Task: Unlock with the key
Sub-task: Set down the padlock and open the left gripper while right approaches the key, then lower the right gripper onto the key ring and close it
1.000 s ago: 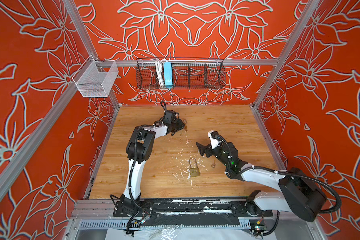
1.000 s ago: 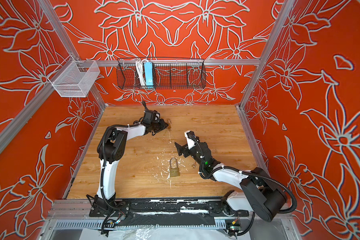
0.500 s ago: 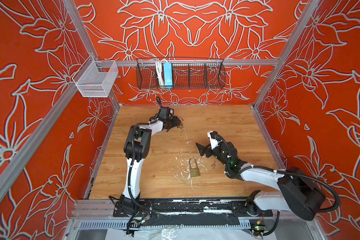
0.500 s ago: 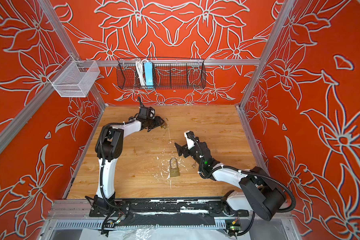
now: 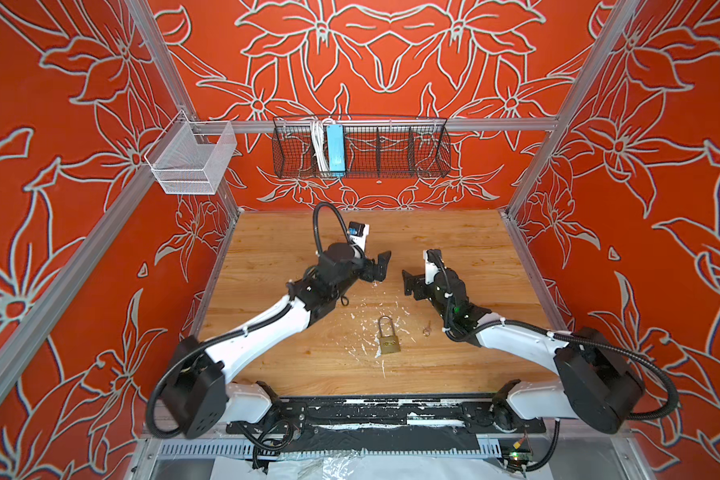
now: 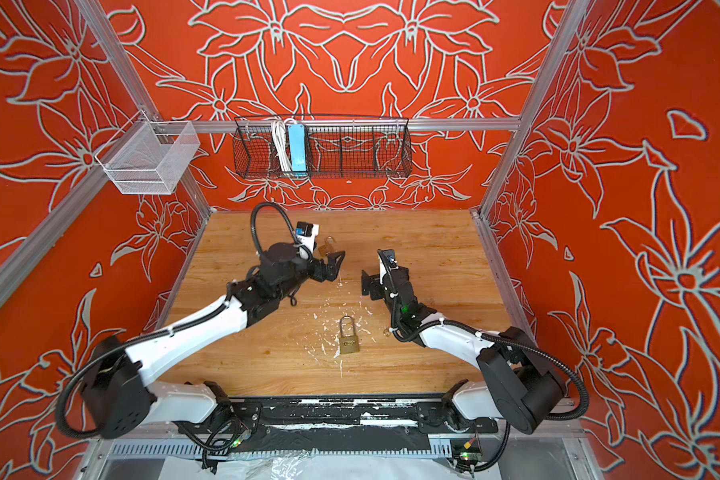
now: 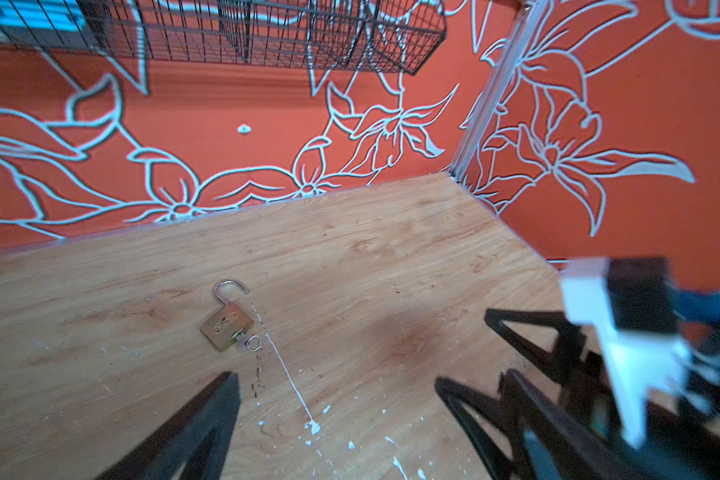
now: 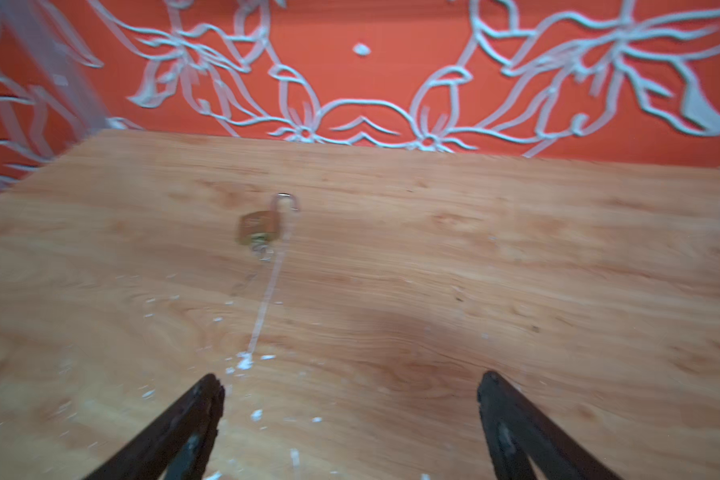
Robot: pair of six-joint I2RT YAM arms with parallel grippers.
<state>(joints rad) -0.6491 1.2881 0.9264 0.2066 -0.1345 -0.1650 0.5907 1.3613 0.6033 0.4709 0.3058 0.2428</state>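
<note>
Padlocks: two small brass padlocks with steel shackles, both lying flat on the light wooden tabletop (image 5: 267, 249).
Closed brass padlock (image 5: 388, 340): low centre in both top views, below the two grippers, with its shackle seated in the body.
Open brass padlock (image 6: 327, 248): just above the left gripper in a top view, and centre-left in the left wrist view (image 7: 226, 326). Its shackle is swung free at one end.
Keys: two. The inserted silver key (image 7: 248, 343), with a small ring, sticks in the base of the open brass padlock. The loose silver key (image 5: 427, 329) lies on the wood right of the closed brass padlock, close to the right arm.
Left gripper (image 5: 380, 268): centre of frame, jaws spread wide with nothing between them.
Right gripper (image 5: 408, 283): just right of centre and facing the left gripper without touching it. Its jaws are spread wide and empty.
Baskets: one on the left side rail and one on the back rail. The white mesh basket (image 5: 192, 160) hangs upper left. The black wire basket (image 5: 391, 149) hangs upper centre and holds one light-blue bar (image 5: 334, 147).
</note>
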